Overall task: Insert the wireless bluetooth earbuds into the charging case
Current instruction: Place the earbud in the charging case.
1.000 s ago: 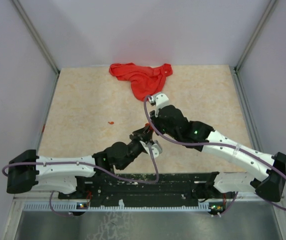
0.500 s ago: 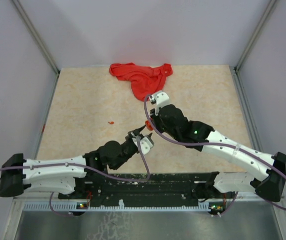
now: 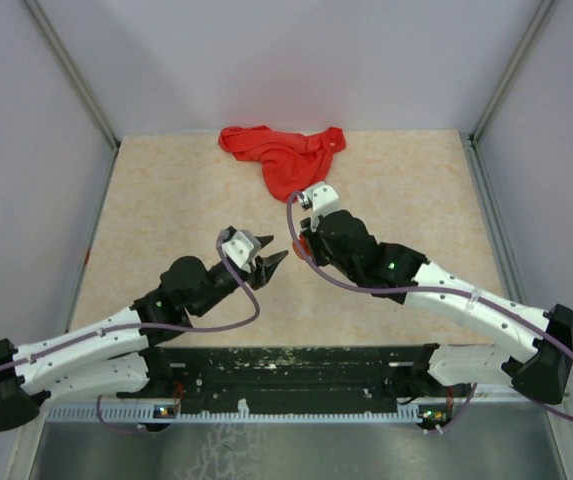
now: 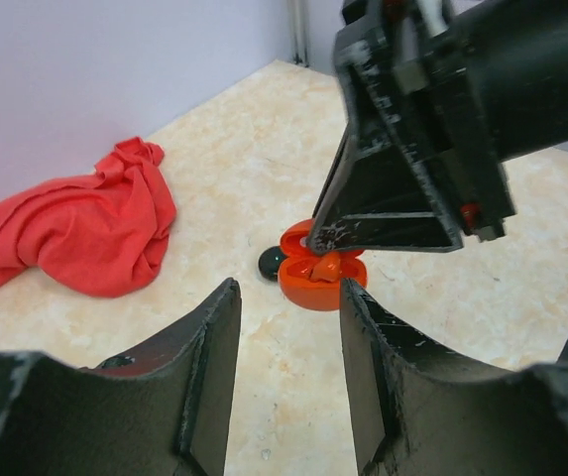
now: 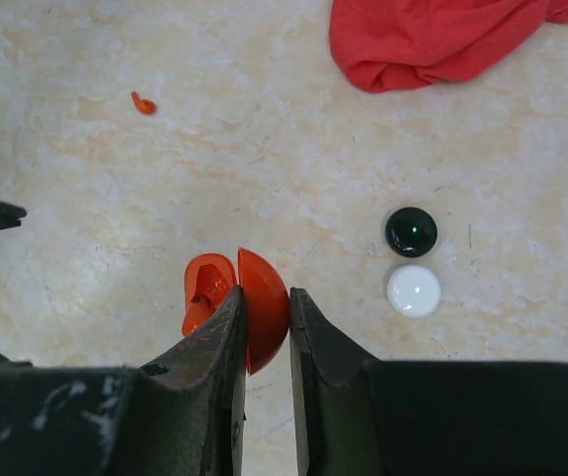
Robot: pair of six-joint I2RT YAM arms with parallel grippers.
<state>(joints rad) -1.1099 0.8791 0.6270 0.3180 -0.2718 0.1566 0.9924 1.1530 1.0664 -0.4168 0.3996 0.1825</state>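
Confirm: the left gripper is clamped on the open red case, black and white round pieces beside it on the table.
Wrong arm: the right gripper is clamped on the open red case, as the right wrist view shows. The black round piece and white round piece do lie beside it on the table.

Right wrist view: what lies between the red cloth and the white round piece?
A black round piece, close to the white round piece, far from the red cloth; right wrist view.
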